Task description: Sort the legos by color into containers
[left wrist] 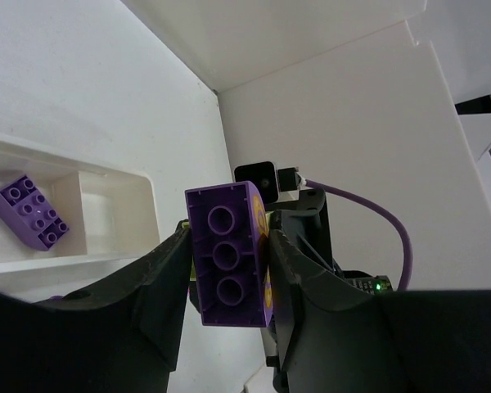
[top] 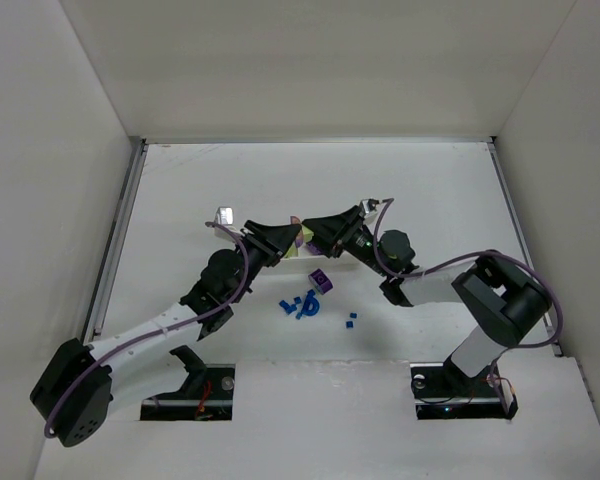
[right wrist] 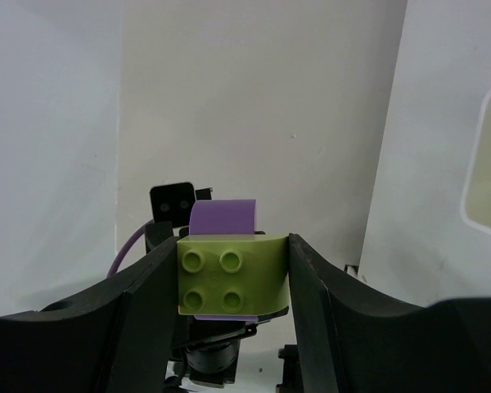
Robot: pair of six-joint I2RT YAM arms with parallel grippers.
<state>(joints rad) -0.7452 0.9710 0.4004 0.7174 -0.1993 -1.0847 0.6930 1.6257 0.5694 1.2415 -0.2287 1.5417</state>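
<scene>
The left claw [left wrist: 227, 246] is clamping a purple brick [left wrist: 226, 260] by its long sides, hollow underside facing the camera. The right claw [right wrist: 233, 262] is pinching a yellow-green brick [right wrist: 229, 282], studs toward its camera.

In the top view the two claws are meeting almost nose to nose, and that is the main risk. If either one advances, a finger could knock the other's brick loose or into the wrong compartment.

Just beside and below the left claw, the white tray [left wrist: 139, 184] is showing two compartments. One is holding a second purple brick [left wrist: 31, 211].

Nearer the arm bases than the claws, a third purple brick [top: 321, 281] is lying on the desk [top: 430, 200]. The blue bricks [top: 300, 306] are lying there too.

Counted, there are two claws, one tray, three purple bricks and at least two yellow-green bricks. There are roughly five blue bricks bunched together, too small to count surely, and two more [top: 350, 321] lying apart.
</scene>
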